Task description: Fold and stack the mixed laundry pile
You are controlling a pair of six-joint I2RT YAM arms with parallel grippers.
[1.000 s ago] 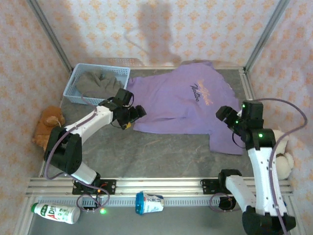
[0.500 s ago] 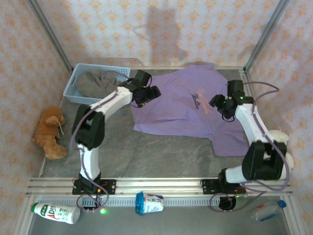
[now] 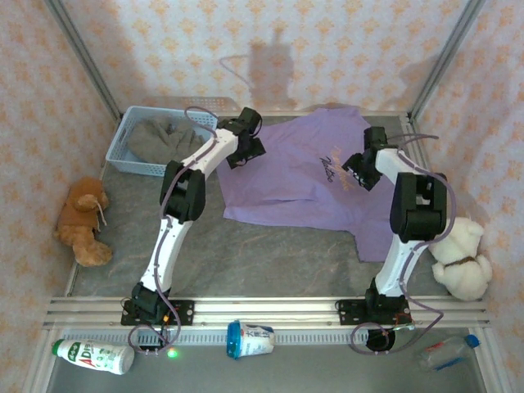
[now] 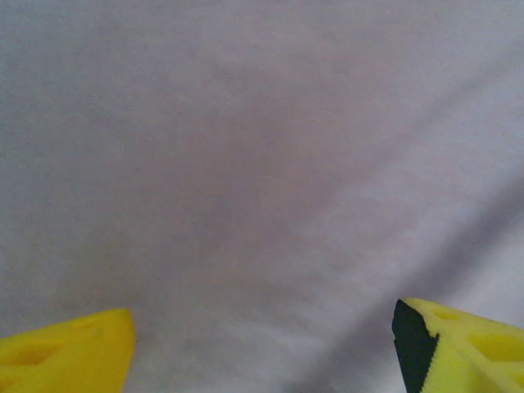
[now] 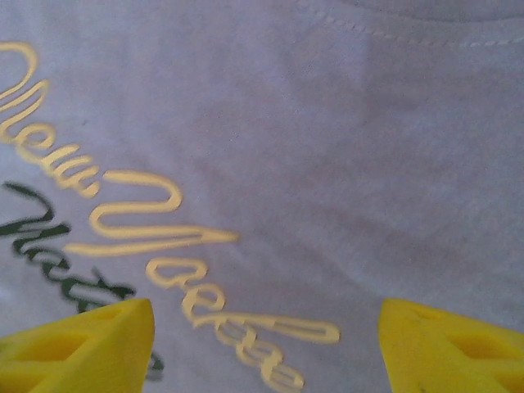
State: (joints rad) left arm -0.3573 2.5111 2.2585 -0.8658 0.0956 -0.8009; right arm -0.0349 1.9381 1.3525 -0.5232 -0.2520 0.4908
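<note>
Top external view: a lavender-purple T-shirt [image 3: 303,184] lies spread, front up, across the far half of the grey tabletop [image 3: 246,254], with cursive chest lettering [image 3: 334,160] showing. A dull grey top [image 3: 160,139] sits bunched inside a light blue plastic basket [image 3: 119,135] at the far left corner, apart from the shirt.

Both arms now reach far out over the shirt. A second ago they were drawn back, the left tool at the shirt's near left edge and the right tool above the near right sleeve. The left tool [image 3: 248,150] now hangs over the shirt's far left hem corner. The right tool [image 3: 358,168] hangs just right of the lettering. The shirt lies much as it did.

Left wrist view: the left tool [image 4: 262,336] has its yellow fingers [image 4: 65,352] spread wide, with smooth purple cloth [image 4: 262,164] below and nothing gripped.

Right wrist view: the right tool [image 5: 266,336] is likewise spread, holding nothing, above yellow and dark script [image 5: 164,221] on the shirt [image 5: 368,164].

A brown plush bear [image 3: 82,221] lies left of the tabletop. A cream plush toy [image 3: 463,262], earlier partly hidden by the right arm, is now in plain sight on the right.
</note>
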